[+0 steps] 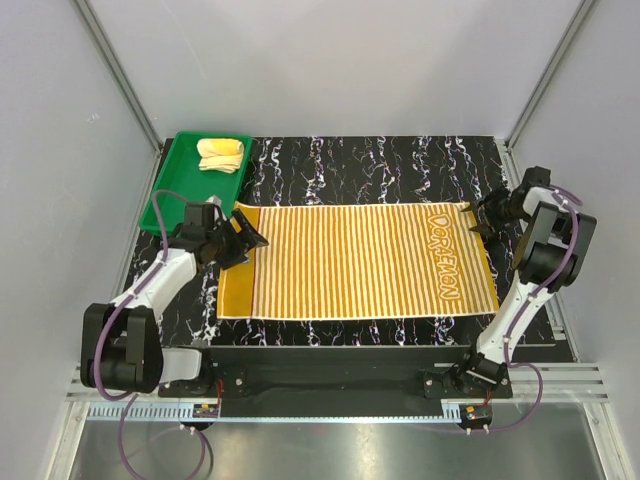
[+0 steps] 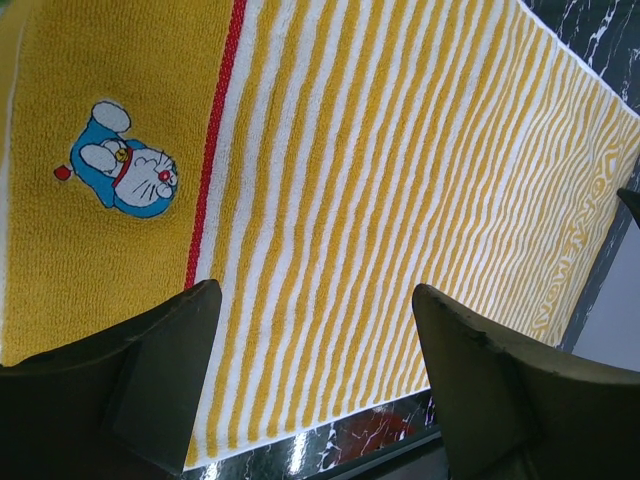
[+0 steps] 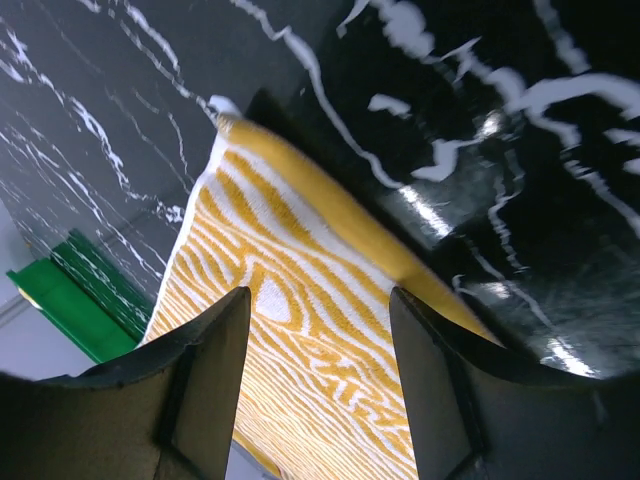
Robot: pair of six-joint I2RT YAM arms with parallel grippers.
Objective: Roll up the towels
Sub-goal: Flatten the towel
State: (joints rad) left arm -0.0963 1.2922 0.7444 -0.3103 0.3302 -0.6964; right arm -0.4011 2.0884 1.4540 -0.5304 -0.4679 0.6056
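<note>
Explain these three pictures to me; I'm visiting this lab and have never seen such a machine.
Two robot arms are bolted at the near edge of a black marbled table. The wide picture looks down from above; the other two come from cameras on each wrist, showing that arm's own tool. On the table lies a striped Doraemon towel, spread flat; a bundled pale yellow towel sits in the green tray, far left. The left tool hangs open over the striped towel's left end; the right tool is open at its far right corner. Nothing is held.
</note>
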